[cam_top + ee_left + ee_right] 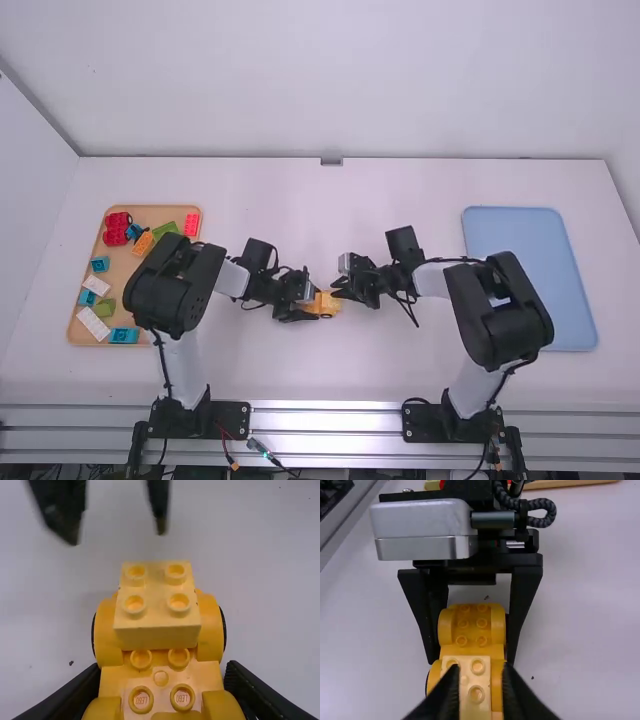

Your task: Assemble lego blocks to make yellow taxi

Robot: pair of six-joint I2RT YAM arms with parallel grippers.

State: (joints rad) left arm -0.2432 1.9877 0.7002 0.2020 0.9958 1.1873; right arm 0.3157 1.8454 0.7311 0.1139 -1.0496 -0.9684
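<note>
Yellow car (329, 304) is being positioned over the middle of the white table (350, 370); whether its wheels are touching the surface cannot be told. All locations below are referring to the yellow car. The left gripper (315, 305) is closing in on the car from both sides, its two fingers bracketing the body and gripping it. The right gripper (338, 288) is standing at the opposite end, its fingers closing with a gap between them and holding nothing.

Container 1: a tan tray (128, 264) is lying well to the left of the car. It is holding red blocks (117, 228), green blocks (165, 230), teal blocks (124, 336), white blocks (94, 324) and an orange block (142, 243). Container 2: a blue tray (500, 228) with rounded corners is lying well to the right of the car.

Markings: small raised lettering is showing on two studs (141, 700) of the car.

Shape and material: smooth, glossy plastic is forming the car. A pale yellow block (157, 637) is sitting on top, presenting four round studs. Rounded fenders (107, 630) are flanking this block, and black wheel edges (223, 630) are showing beside them.
</note>
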